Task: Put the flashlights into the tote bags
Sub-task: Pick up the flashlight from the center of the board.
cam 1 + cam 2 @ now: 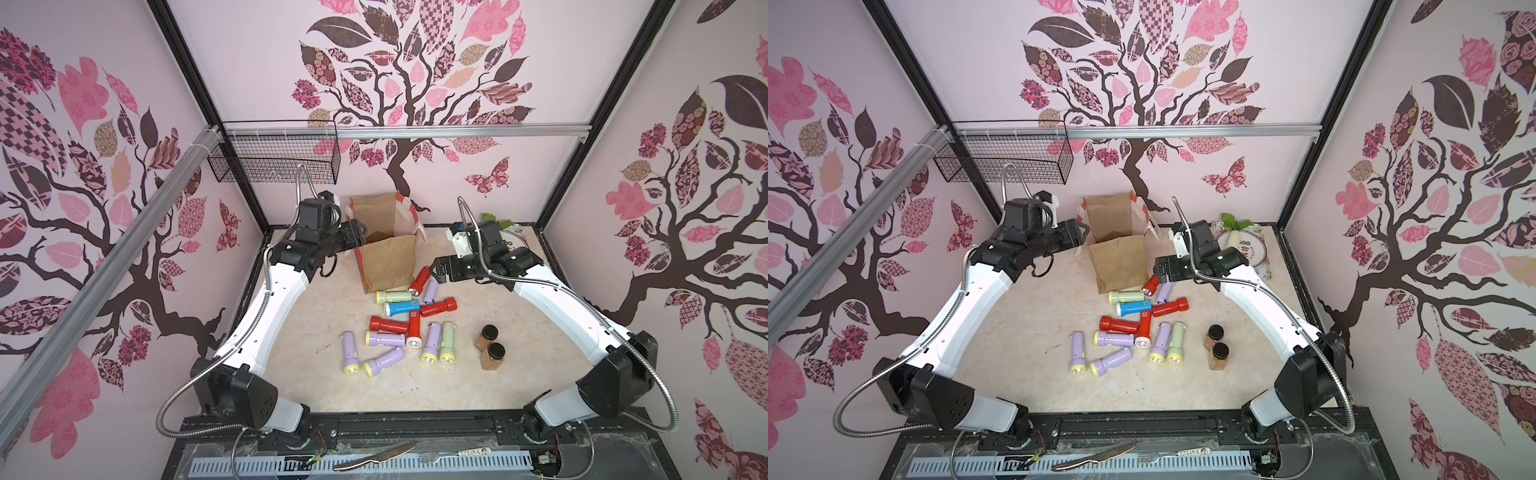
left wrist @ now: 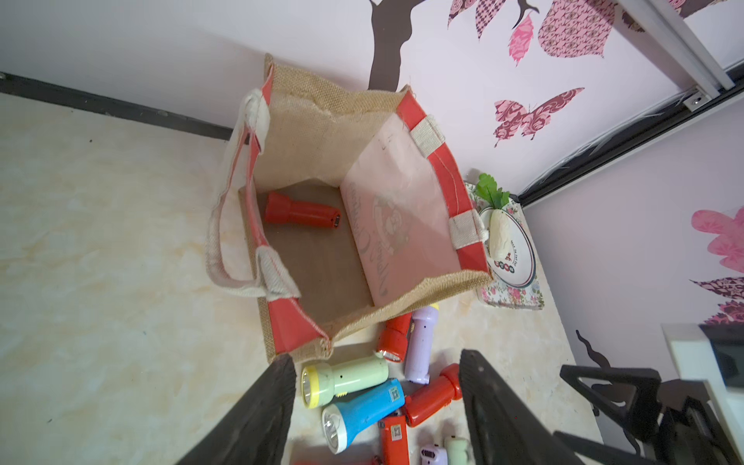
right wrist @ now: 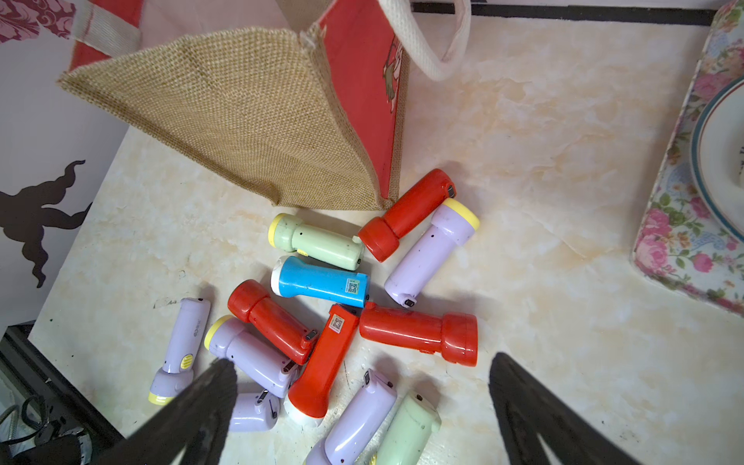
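So the tote bag [image 1: 386,249] is standing upright toward the back of the tabletop [image 1: 316,316], mouth wide open, white handles flopped over the sides. Looking down through the left wrist view, there's exactly one red flashlight [image 2: 302,211] lying flat on the bag's bottom. The left pincer [image 1: 359,232] hangs up by the bag's left rim, jaws parted about halfway with nothing between them, so it's empty. The other flashlights [image 1: 413,326], a dozen by my count, are scattered on the tabletop right in front of the bag. It's a jumble of red, lilac and pale green ones, plus one blue flashlight [image 1: 401,308] near the middle, and a few are crossed over or touching each other. A red one and a lilac one sit side by side just off the bag's front right corner, the red one touching the bag. The right pincer [image 1: 436,270] is hovering high above that pair, jaws spread as wide as they go, also holding nothing. Off to the right of the pile, well apart from it, two amber jars [image 1: 490,343] with black lids stand next to each other. Back in the right corner there's a plate [image 1: 1241,249] on a flowery tray.
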Robot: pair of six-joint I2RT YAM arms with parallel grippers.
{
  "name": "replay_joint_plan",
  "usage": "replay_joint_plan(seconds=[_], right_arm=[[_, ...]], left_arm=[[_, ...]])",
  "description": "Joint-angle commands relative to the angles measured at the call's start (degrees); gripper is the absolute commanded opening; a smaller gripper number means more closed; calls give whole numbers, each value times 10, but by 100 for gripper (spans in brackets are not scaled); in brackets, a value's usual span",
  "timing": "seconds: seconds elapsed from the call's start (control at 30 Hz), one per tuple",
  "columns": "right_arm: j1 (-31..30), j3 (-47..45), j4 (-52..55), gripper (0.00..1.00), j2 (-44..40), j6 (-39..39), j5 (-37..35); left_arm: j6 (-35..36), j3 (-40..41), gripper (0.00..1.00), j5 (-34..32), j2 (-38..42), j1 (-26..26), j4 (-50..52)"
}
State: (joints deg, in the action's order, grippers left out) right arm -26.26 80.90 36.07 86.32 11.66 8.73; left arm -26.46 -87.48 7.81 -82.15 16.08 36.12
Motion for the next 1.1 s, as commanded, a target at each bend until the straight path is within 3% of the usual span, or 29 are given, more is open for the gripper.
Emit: replay_joint_plan(seconds=[0.0, 0.53, 1.07], right_arm=[[15, -9, -5, 100, 18, 17, 0], [59, -27, -40, 100, 114, 73, 22], [62, 26, -71, 98, 257, 142, 22]], left_arm=[[18, 44, 70, -5, 38, 1, 2], [57, 191, 79, 6, 170, 1, 46], [9, 293, 79, 36, 214, 1, 0]])
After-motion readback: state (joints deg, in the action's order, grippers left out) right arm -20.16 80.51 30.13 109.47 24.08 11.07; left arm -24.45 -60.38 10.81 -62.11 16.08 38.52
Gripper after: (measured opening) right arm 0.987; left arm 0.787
